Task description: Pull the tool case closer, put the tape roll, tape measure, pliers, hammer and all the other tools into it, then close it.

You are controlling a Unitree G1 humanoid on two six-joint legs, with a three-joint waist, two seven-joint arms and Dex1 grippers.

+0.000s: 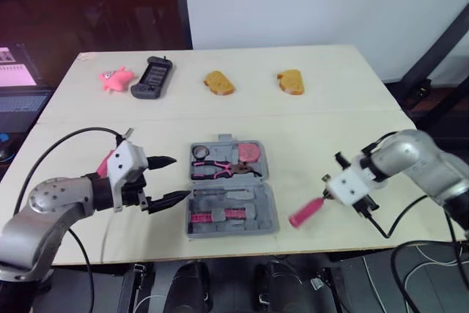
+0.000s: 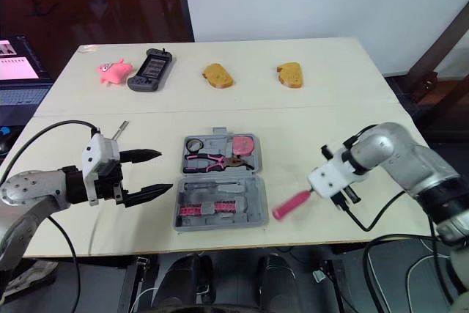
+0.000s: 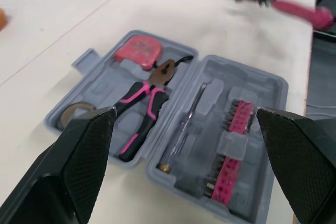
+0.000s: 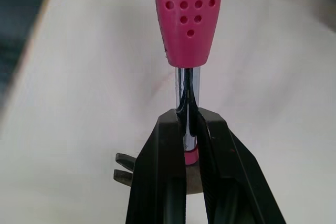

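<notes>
Clamped by its chrome shank, close under the head, in the shut-tight right gripper: the hammer, near the right side of the open tool case. Rigid, probably head-heavy, slick on steel, liable to swivel. Spread wide and empty at the case's left, the left gripper.

Silver-grey arms, white wrist housings, looping black cables, black-fingered left tool, right tool
</notes>
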